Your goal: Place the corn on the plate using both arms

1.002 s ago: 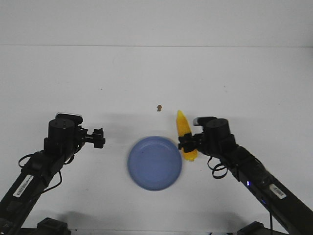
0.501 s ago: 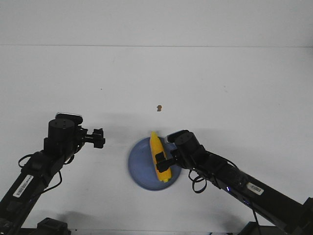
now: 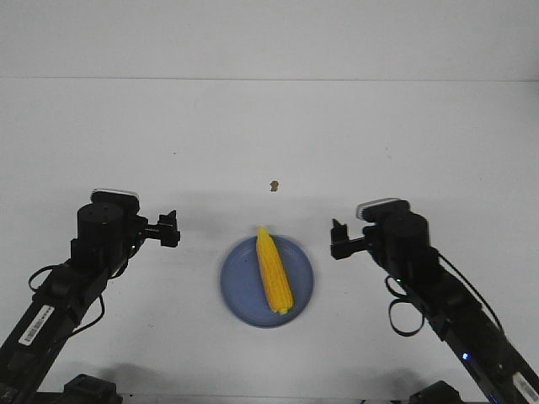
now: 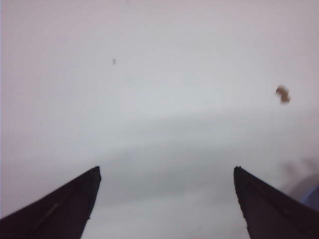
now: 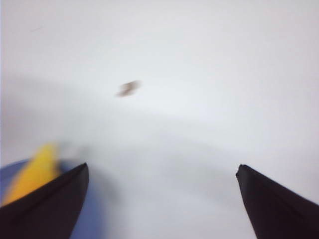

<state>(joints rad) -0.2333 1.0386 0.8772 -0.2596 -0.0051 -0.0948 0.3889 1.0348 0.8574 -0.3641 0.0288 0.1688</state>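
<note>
The right end effector (image 3: 335, 240) hangs above the worktop (image 3: 404, 135) just to the right of the plate (image 3: 237, 282), its jaws spread wide and holding nothing; its wrist view shows two dark fingers far apart with only bare white surface between them. The left end effector (image 3: 173, 229) is likewise spread wide and empty, poised on the opposite side of the plate and a little farther from it.

Between them, the corn (image 3: 274, 272) lies inside the plate, resting on the blue surface and touching neither arm. Its long axis runs roughly from the far edge of the worktop toward the near edge, pointed tip toward the far side and slightly left, blunt end close to the plate's near rim. It lies crosswise to the line joining the two end effectors. The right arm is the nearer of the two, and its wrist camera catches a blurred strip of yellow and blue.

A small brown speck (image 3: 273, 184) sits on the worktop beyond the plate, toward the far edge.

Judging from this layout, the placing looks complete, and any coming move is probably a retreat rather than another grasp.
</note>
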